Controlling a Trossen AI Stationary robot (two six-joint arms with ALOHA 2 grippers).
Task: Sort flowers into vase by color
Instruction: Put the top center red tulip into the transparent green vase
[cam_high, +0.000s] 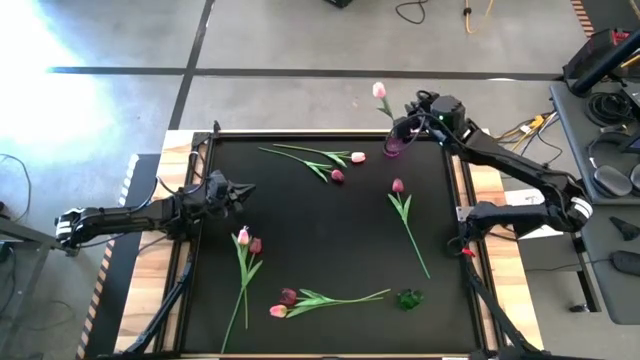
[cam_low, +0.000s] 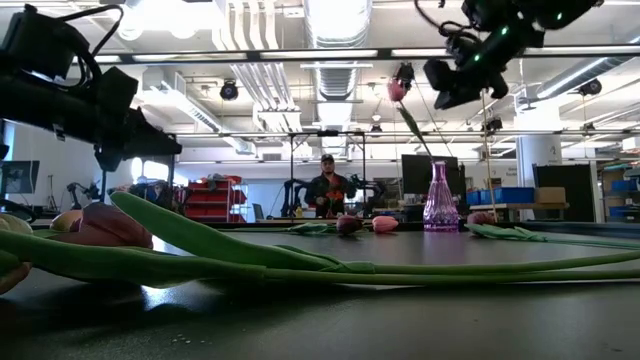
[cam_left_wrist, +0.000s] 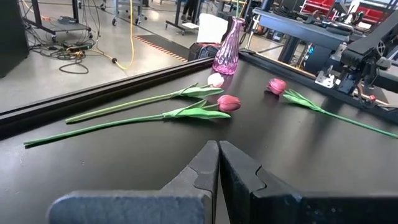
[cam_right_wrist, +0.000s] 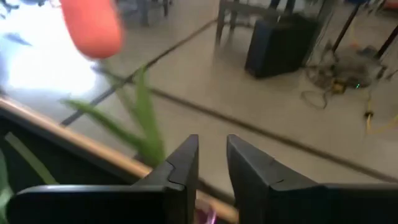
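Observation:
A pale pink tulip (cam_high: 380, 91) stands with its stem end in the pink glass vase (cam_high: 392, 147) at the mat's far right corner. It leans away over the far edge. The low view shows its head (cam_low: 398, 90) above the vase (cam_low: 438, 200). My right gripper (cam_high: 402, 128) hovers over the vase, open with a narrow gap (cam_right_wrist: 212, 140) and the tulip's leaf (cam_right_wrist: 146, 124) beside it. My left gripper (cam_high: 248, 187) is shut (cam_left_wrist: 218, 144) above the mat's left side. Several pink and maroon tulips lie flat on the mat, among them a far pair (cam_high: 337, 176). My right gripper has nothing between its fingers. The tulip's leaf (cam_right_wrist: 152, 149) runs close along the outer side of one finger (cam_right_wrist: 183, 165). Whether they touch, I cannot tell.
One maroon tulip (cam_high: 397, 185) lies right of centre, its stem pointing toward the near edge. Two tulips (cam_high: 248, 242) lie at the left and two (cam_high: 283, 303) at the near edge. A small green glass object (cam_high: 407, 298) sits near right. A person (cam_low: 326, 185) stands in the room beyond.

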